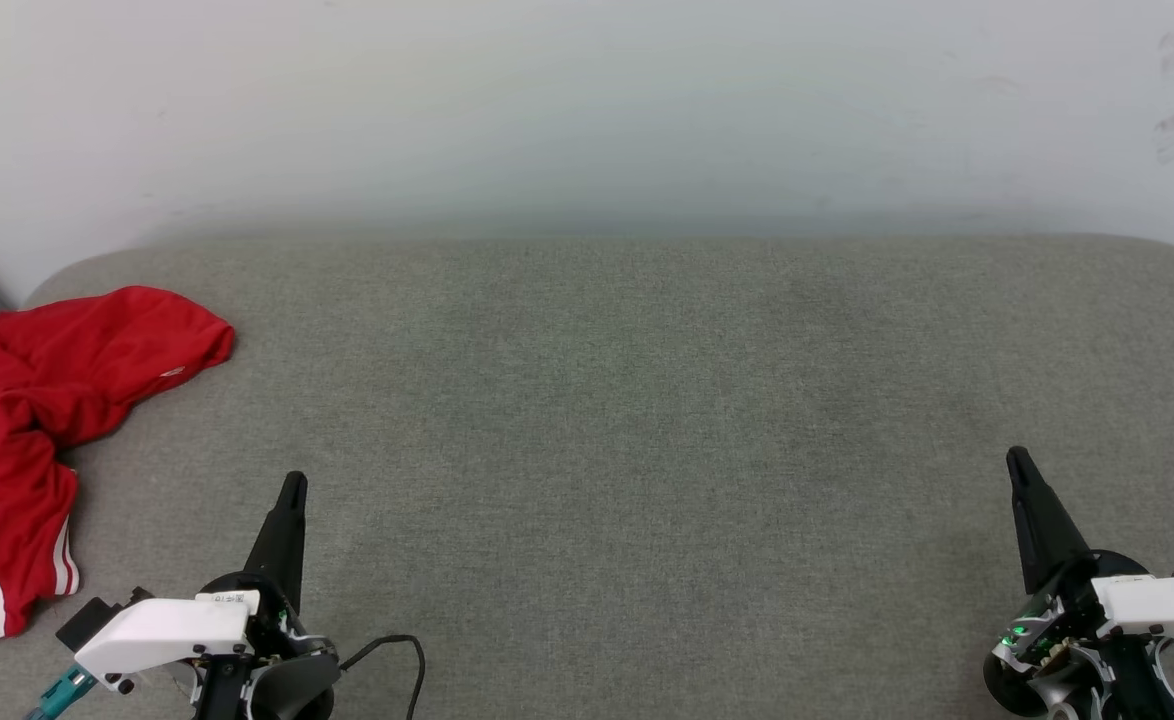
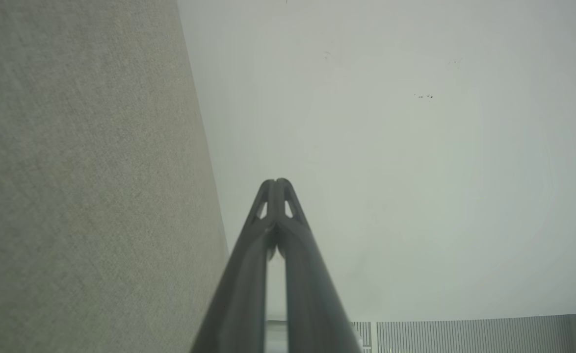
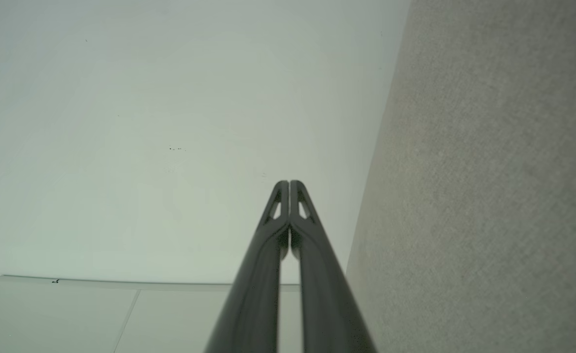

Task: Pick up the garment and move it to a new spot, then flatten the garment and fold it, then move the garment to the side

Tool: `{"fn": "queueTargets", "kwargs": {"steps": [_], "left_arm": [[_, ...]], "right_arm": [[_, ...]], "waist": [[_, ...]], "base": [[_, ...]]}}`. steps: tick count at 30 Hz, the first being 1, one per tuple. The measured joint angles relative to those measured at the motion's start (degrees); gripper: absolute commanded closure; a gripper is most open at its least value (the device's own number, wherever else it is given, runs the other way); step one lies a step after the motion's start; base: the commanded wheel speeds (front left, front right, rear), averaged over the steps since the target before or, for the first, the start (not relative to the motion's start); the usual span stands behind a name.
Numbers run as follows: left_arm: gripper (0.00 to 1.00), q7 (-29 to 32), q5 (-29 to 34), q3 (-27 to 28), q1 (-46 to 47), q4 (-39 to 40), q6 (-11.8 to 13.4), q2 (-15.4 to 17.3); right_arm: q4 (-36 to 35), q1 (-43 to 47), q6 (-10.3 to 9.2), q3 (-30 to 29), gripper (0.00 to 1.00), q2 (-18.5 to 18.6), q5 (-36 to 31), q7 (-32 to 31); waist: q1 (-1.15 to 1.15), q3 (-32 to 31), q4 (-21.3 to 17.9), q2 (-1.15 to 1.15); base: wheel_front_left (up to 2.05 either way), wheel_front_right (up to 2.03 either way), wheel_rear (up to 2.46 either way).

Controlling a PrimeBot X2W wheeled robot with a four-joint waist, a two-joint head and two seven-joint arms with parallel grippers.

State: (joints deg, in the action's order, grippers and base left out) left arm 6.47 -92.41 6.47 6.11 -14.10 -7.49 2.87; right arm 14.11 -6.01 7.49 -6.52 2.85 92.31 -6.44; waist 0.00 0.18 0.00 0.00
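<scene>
At nine o'clock the garment [image 1: 37, 400] is lying bunched; left gripper [image 1: 294, 482] and right gripper [image 1: 1015, 458] are sitting closed, empty; left should widen first.

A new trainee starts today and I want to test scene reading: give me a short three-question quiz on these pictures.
1. Which gripper is nearer the garment? A) left gripper B) right gripper
2. True or false: the garment lies flat and folded at the middle of the grey fabric surface.
3. Fill in: both grippers' fingers are ____.
Key: 1 A. 2 False: it lies crumpled at the surface's left edge. 3 shut.
</scene>
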Motion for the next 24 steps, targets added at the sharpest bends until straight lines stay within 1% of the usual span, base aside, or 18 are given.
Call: {"fn": "queueTargets", "kwargs": {"steps": [20, 21, 24], "left_arm": [[1.0, 0.0, 0.0, 0.0, 0.0, 0.0, 0.0, 0.0], [0.0, 0.0, 0.0, 0.0, 0.0, 0.0, 0.0, 0.0], [0.0, -0.1, 0.0, -0.3, -1.1, -1.5, 0.0, -0.2]], "right_arm": [[0.0, 0.0, 0.0, 0.0, 1.0, 0.0, 0.0, 0.0], [0.0, 0.0, 0.0, 0.0, 0.0, 0.0, 0.0, 0.0], [1.4, 1.3, -0.01, 0.0, 0.0, -0.2, 0.0, 0.0]], "waist": [[0.0, 0.0, 0.0, 0.0], [0.0, 0.0, 0.0, 0.0], [0.0, 0.0, 0.0, 0.0]], "base": [[0.0, 0.0, 0.0], [0.0, 0.0, 0.0], [0.0, 0.0, 0.0]]}}
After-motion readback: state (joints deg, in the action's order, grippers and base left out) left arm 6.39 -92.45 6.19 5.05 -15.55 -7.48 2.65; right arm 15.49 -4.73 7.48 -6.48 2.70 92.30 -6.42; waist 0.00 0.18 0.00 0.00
